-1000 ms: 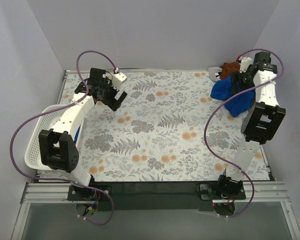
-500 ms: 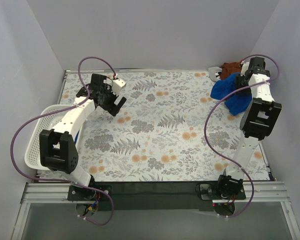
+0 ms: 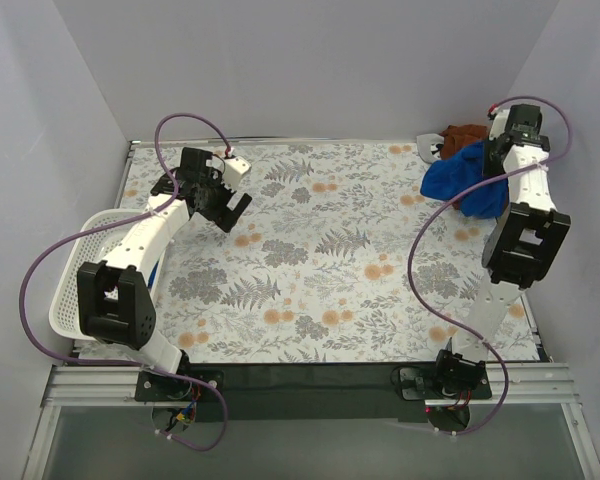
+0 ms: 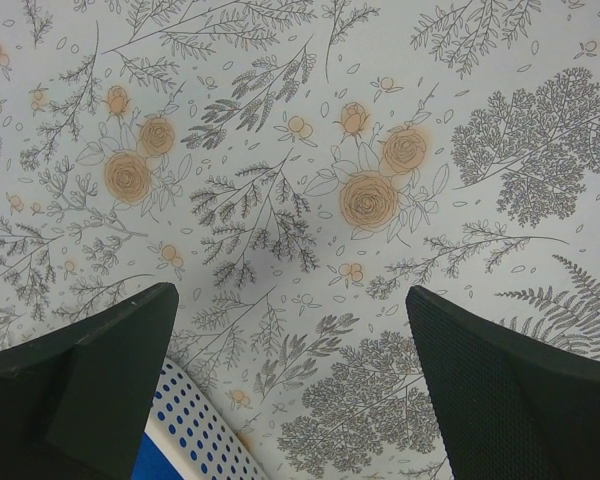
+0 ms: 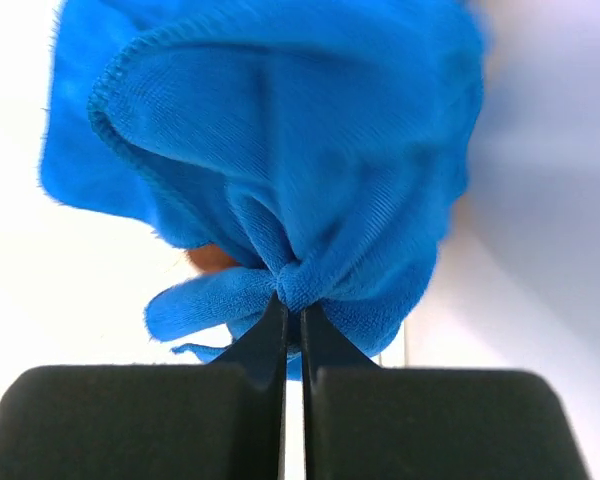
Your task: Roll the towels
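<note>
A royal-blue towel [image 3: 458,181] lies bunched at the table's far right corner. My right gripper [image 3: 488,160] is shut on a pinched fold of it. In the right wrist view the fingertips [image 5: 292,310] meet on a knot of blue cloth, and the rest of the towel [image 5: 280,140] hangs bunched beyond them. My left gripper [image 3: 232,207] hovers over the far left of the floral tabletop, open, with nothing between its fingers [image 4: 80,385]. Another blue towel [image 4: 150,465] shows inside the basket at that view's bottom edge.
A white perforated basket [image 3: 75,285] sits at the table's left edge; its rim [image 4: 195,430] lies just below my left gripper. A brown cloth [image 3: 462,135] lies behind the blue towel in the far right corner. Grey walls enclose the table on three sides.
My right gripper has shut on the blue towel, gathering it up a little at the far right corner. The left gripper drifted slightly and stays open.
</note>
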`<act>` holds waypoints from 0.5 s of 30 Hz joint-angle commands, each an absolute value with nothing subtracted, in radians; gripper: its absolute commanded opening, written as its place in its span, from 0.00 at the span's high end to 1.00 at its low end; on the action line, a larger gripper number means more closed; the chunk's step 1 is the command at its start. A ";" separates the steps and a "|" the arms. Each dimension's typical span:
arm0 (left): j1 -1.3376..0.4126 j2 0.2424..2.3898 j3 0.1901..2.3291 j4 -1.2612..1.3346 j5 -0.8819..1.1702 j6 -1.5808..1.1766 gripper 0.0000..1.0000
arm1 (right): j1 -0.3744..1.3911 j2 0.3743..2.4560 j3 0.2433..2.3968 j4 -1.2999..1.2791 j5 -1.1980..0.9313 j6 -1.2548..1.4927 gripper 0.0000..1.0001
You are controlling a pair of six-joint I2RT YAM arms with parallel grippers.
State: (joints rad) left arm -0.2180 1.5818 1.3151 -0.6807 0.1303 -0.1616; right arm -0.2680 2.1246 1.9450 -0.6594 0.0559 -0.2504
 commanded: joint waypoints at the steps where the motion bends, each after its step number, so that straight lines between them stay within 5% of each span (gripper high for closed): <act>1: -0.219 1.532 1.321 -0.696 0.133 -0.175 0.06 | -0.268 1.869 1.956 -0.607 0.006 -0.259 0.99; 15: -0.178 1.591 1.468 -0.743 0.330 -0.253 0.02 | -0.215 1.560 1.987 -0.621 -0.658 -0.259 0.99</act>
State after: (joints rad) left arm -0.1970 1.6154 1.4220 -0.7372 0.2337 -0.2295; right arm -0.2562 1.6070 2.0087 -0.6315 -0.4088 -0.2813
